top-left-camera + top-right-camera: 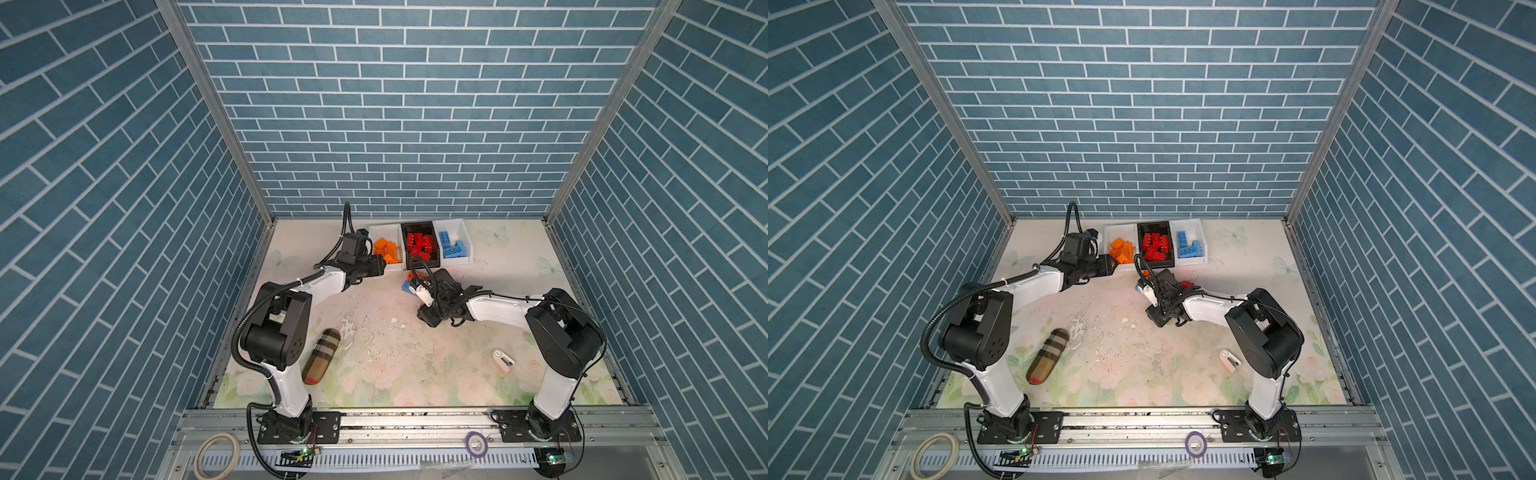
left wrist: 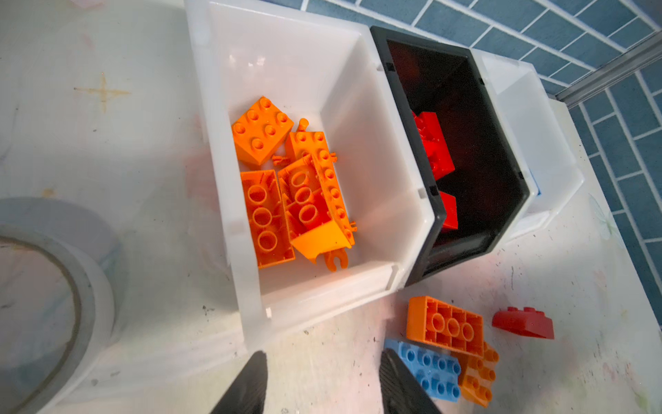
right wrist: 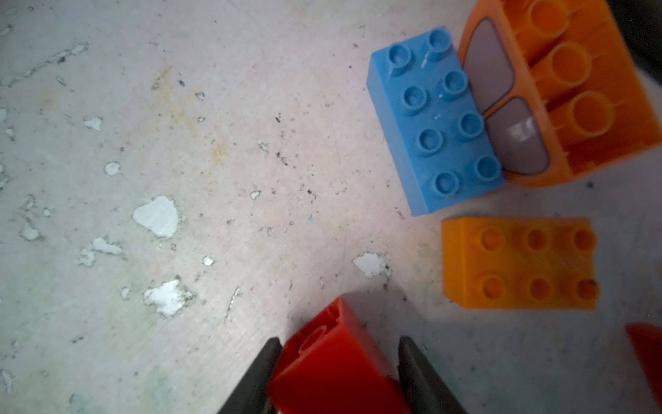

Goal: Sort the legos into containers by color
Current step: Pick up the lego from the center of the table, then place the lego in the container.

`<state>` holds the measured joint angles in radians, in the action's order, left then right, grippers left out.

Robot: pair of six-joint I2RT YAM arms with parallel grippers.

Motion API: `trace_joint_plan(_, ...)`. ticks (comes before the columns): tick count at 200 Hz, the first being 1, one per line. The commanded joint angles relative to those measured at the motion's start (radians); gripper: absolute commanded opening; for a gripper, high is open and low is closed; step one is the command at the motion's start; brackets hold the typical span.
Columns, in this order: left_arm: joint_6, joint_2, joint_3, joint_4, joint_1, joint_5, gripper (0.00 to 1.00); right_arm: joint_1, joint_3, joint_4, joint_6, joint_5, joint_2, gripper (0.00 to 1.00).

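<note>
Your right gripper (image 3: 338, 339) clamps the tilted red brick (image 3: 333, 369), lower centre; that skewed hold could slip. Left gripper (image 2: 324, 354) gapes empty.

Mid-frame, white bin (image 2: 286, 53) holds orange bricks (image 2: 283, 186), black bin (image 2: 483, 143) alongside holds red bricks (image 2: 433, 143); left gripper (image 2: 322, 358) gapes empty at frame edge.

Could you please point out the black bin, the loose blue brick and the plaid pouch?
Black bin (image 2: 422, 38): left wrist view, rim.
Blue brick (image 3: 435, 122): right wrist view, studded top.
Pouch (image 1: 321, 356): a top view, middle.
</note>
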<state>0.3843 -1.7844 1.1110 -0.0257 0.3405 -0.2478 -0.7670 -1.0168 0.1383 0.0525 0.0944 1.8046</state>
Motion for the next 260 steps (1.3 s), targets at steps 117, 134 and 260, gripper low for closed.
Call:
trace_joint_plan(117, -0.100, 0.325, -0.341, -0.095, 0.137, 0.067, 0.54, 0.155, -0.067, -0.142, -0.174, 0.262, -0.094, 0.35)
trace_joint_plan(134, -0.101, 0.371, -0.391, -0.117, 0.148, 0.058, 0.55, 0.201, -0.104, -0.161, -0.220, 0.339, -0.071, 0.35)
trace_joint_plan(260, -0.098, 0.574, -0.560, -0.105, 0.232, 0.102, 0.56, 0.353, -0.431, -0.321, -0.495, 0.391, 0.205, 0.35)
